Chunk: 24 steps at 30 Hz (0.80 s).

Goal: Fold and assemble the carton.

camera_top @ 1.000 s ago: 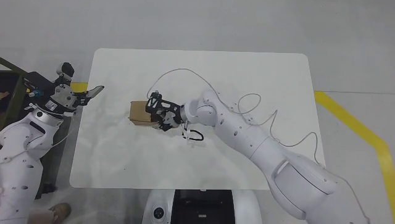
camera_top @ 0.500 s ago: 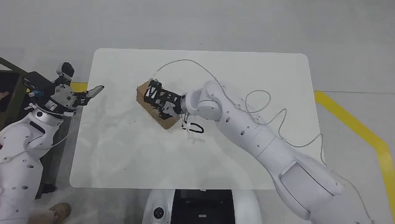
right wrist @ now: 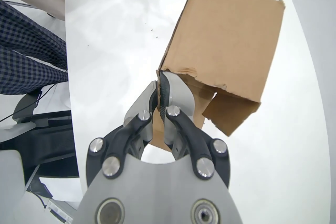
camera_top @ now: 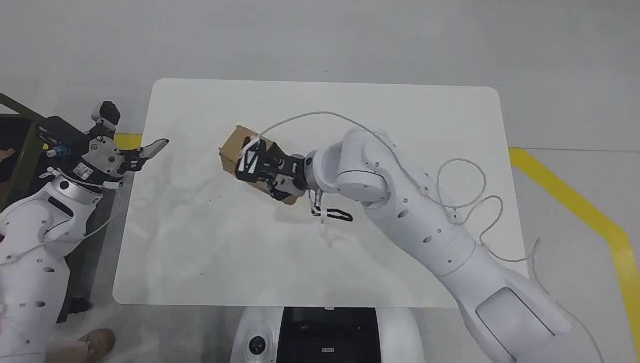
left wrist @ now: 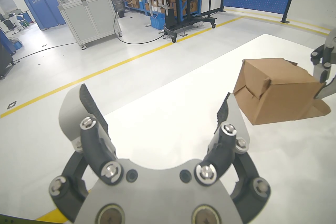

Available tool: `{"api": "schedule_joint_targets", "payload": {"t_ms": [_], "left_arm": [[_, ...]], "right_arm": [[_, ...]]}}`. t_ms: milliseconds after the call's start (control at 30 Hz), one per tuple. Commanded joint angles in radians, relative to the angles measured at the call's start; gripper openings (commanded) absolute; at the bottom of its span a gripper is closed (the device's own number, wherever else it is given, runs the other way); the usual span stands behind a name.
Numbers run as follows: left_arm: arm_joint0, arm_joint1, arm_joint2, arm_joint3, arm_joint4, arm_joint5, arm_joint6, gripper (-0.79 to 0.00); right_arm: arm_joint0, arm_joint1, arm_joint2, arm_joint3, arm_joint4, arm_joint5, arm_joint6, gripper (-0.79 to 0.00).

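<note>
A: Where is the carton (camera_top: 238, 147) being kept, and by what?

B: It is being held left of centre in the top view, tilted over the bench (camera_top: 420, 113). One wall at its open end is being pinched by the right gripper (right wrist: 158, 84), whose fingers are being pressed tight on the cardboard. The left gripper (left wrist: 155, 104) is being held spread and empty at the bench's left edge, well apart from the carton.

A: What is being risked from here?

B: A thin, ragged wall edge is being relied on for the whole load, so the cardboard is probably being strained there. Tearing or slipping could be caused by any further twist. A loose flap (right wrist: 228, 112) is being left hanging at the open end, and it could be caught and creased against the bench if the carton is lowered at this tilt. The folded end is being turned towards the left gripper, and it appears to be held shut only by its own tuck, so it could be sprung open by a push from that side. Whether the lower edge is being rested on the bench cannot be told.

A: And what is being seen as different from a second ago?

B: The carton is being found slightly further towards the upper right of the top view, swung round from lying square to a skewed, tipped pose. The right arm is being shown more sharply bent at the elbow. The left gripper is being kept where it was, equally spread.
</note>
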Motion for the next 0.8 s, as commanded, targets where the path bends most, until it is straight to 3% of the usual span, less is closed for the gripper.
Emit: {"api": "schedule_joint_targets", "payload": {"t_ms": [0, 633, 767], "left_arm": [[0.0, 0.0, 0.0, 0.0, 0.0, 0.0, 0.0, 0.0], [0.0, 0.0, 0.0, 0.0, 0.0, 0.0, 0.0, 0.0], [-0.005, 0.0, 0.009, -0.001, 0.055, 0.009, 0.011, 0.0]], "right_arm": [[-0.003, 0.005, 0.008, -0.021, 0.017, -0.003, 0.031, -0.785], [-0.011, 0.014, 0.023, -0.044, 0.008, 0.015, 0.052, -0.785], [0.003, 0.024, 0.023, -0.011, -0.047, -0.076, 0.011, -0.785]]}}
